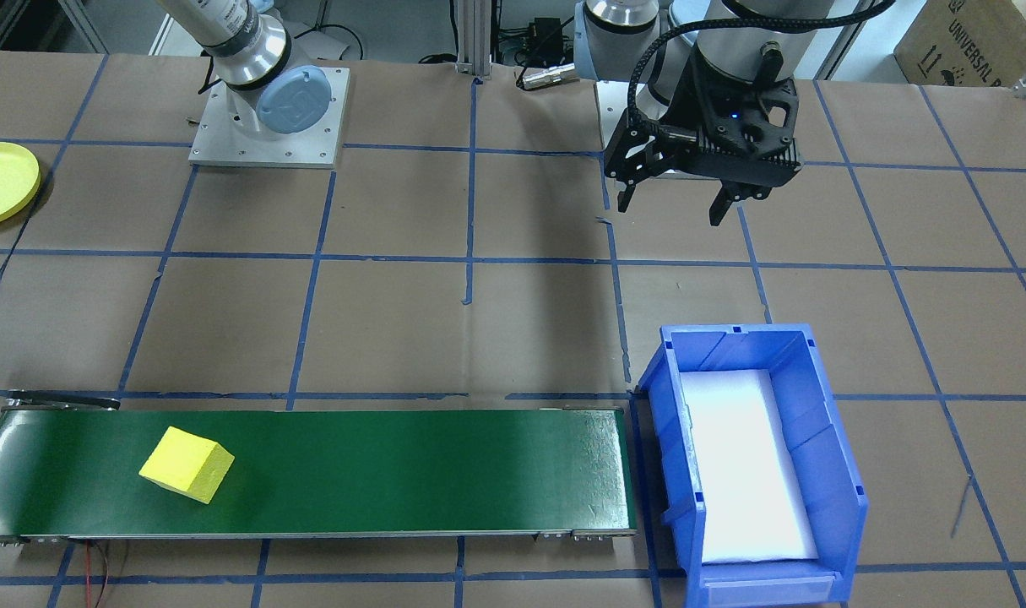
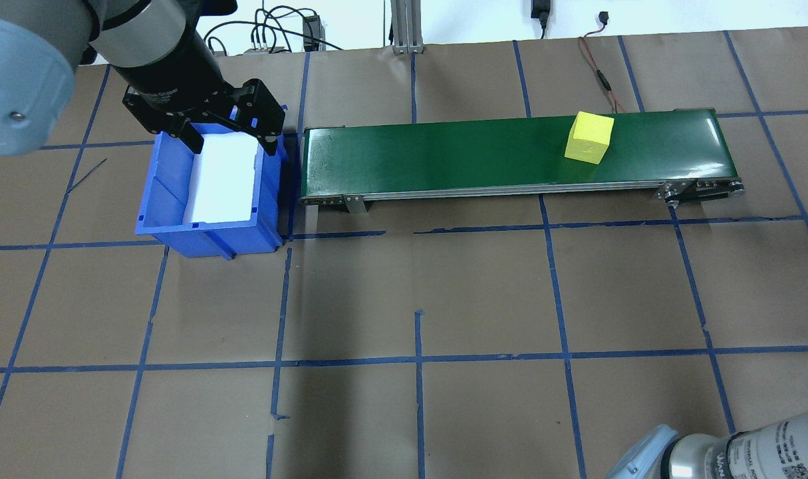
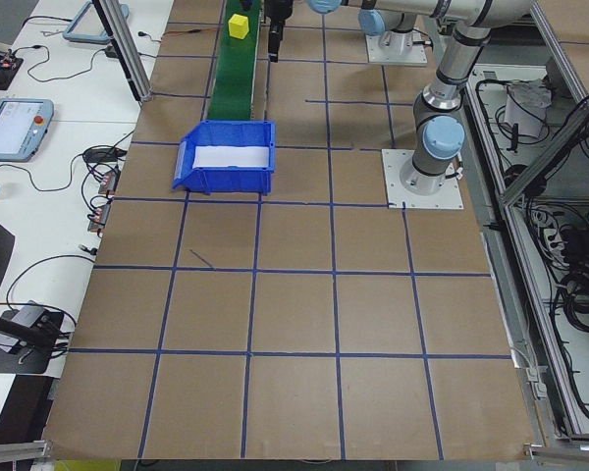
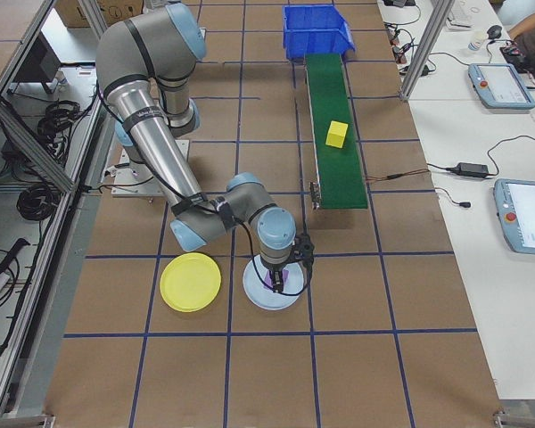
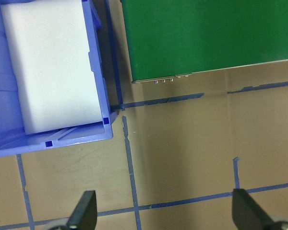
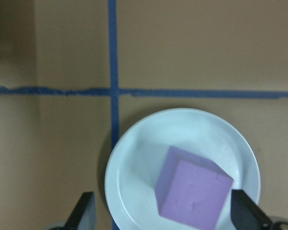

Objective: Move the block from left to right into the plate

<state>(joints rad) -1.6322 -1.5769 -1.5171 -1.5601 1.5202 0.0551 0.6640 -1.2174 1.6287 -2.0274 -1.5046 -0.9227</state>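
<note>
- Under our right gripper (image 6: pixel 161 215) sits a purple block (image 6: pixel 192 194) in a pale blue plate (image 6: pixel 134 158); our jaws are spread wide, one tip on each side of the block, holding nothing.
- Just beside that plate lies the yellow plate (image 4: pixel 190 282), bare, on the brown paper.
- Farther out, a yellow block (image 2: pixel 589 137) rests on the green belt (image 2: pixel 443 156), near the end closest to our right arm and well apart from both plates.
- We judge this block to be the next one to carry. To do it well, we should lift the right gripper straight up clear of the purple block, swing over to the belt, and line the jaws with two flat opposite faces, since the yellow block sits turned at an angle to the belt's edges.
- We should close gently, as foam gives under pressure, and set it down inside the yellow plate's rim.
- At the far end, our left gripper (image 1: pixel 683 205) hangs above the table near the blue bin (image 1: pixel 825 456), jaws wide open and empty; a white pad lines the bin.
</note>
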